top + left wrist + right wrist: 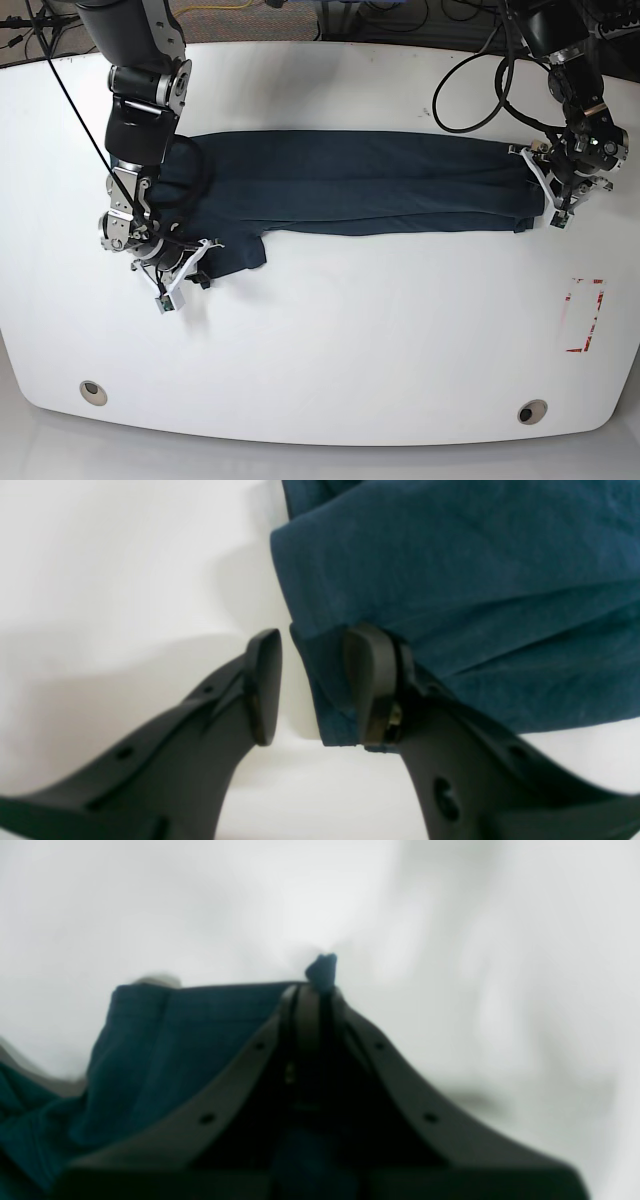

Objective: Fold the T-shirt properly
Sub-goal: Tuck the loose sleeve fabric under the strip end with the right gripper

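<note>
The dark navy T-shirt (pixel 350 185) lies as a long band across the white table, with a flap hanging down at its left end. My right gripper (pixel 183 263) is at that flap's lower left corner. In the right wrist view the gripper (pixel 316 990) is shut on the T-shirt (pixel 165 1050), and a small tuft of cloth pokes out past the tips. My left gripper (pixel 549 203) is at the band's right end. In the left wrist view it (pixel 317 687) stands open, with the T-shirt (pixel 450 580) edge between its fingers and one finger (pixel 372 685) over the cloth.
A red rectangular mark (pixel 583 315) sits on the table (pixel 380 330) at the right. Two round holes (pixel 92 390) (pixel 532 411) lie near the front edge. Black cables (pixel 470 90) run across the back right.
</note>
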`<state>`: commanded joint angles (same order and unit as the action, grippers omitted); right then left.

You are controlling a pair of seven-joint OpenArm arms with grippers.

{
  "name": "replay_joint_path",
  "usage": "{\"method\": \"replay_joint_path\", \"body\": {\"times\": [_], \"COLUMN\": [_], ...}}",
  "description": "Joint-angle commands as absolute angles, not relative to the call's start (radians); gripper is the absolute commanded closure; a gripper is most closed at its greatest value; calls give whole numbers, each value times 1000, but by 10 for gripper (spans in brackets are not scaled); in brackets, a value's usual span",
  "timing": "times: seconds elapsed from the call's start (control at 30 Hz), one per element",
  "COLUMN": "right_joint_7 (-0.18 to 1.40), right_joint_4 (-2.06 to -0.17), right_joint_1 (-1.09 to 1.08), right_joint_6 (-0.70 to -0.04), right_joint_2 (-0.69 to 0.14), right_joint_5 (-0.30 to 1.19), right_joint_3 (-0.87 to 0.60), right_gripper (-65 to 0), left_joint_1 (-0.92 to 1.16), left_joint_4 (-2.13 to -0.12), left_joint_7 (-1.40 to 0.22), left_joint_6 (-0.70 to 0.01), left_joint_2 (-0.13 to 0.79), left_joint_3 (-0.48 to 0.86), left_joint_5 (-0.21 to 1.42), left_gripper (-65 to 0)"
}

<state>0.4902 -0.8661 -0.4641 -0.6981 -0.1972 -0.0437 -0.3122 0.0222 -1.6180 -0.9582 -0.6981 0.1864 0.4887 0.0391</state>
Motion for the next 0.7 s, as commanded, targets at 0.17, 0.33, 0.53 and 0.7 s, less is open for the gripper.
{"method": "replay_joint_path", "body": {"times": [0.17,0.33,0.53,0.7], "right_joint_7": [550,710,885,1012], "right_joint_4": [-1044,-1308,-1603,-1802], "right_joint_1": [-423,-355,-248,-147], "right_joint_6": [-698,-698,-698,-698], "right_joint_2": [-165,-128,-71,-25], "right_joint_5": [-42,-41,-41,-41], "right_joint_3": [-320,-321,-321,-318], "right_gripper": [0,0,0,0], "left_joint_1": [22,22,24,39], "left_joint_4": [-1615,-1613,-1613,-1613], "left_joint_7": [-958,-958,-958,-957], "left_joint_6": [-698,-698,-698,-698], "left_joint_2": [186,186,186,186], "left_joint_3": [489,489,487,484], "left_joint_5": [39,38,38,38], "left_gripper": [-215,-215,-215,-215]}}
